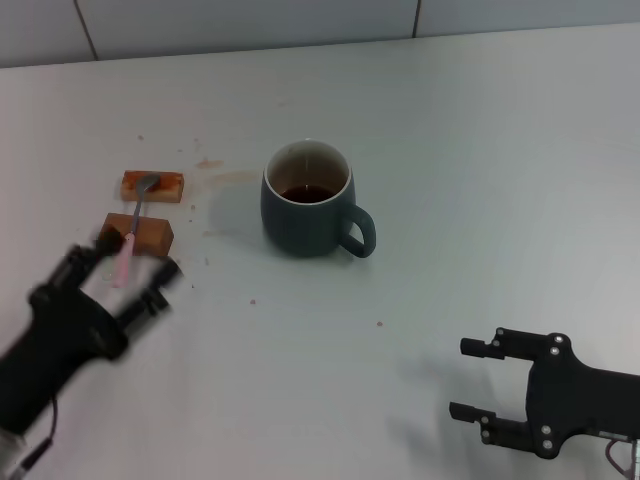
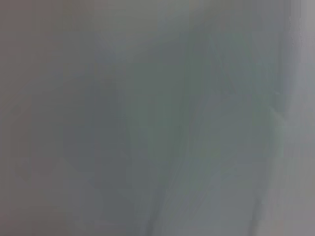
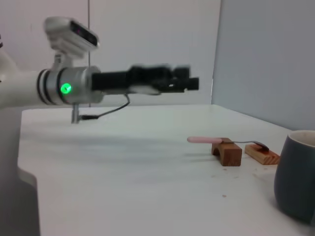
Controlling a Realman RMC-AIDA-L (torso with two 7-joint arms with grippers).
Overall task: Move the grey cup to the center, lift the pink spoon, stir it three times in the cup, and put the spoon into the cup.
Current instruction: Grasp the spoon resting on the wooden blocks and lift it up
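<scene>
The grey cup sits mid-frame, while the pink spoon bridges two wooden blocks at left, raised for the released left gripper; the right gripper idles released, lower right.

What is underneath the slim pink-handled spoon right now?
The pink-handled spoon lies across two brown wooden blocks: its metal bowl on the far one, its handle over the near one. The table beneath shows between them; the surface under each block is covered.
</scene>
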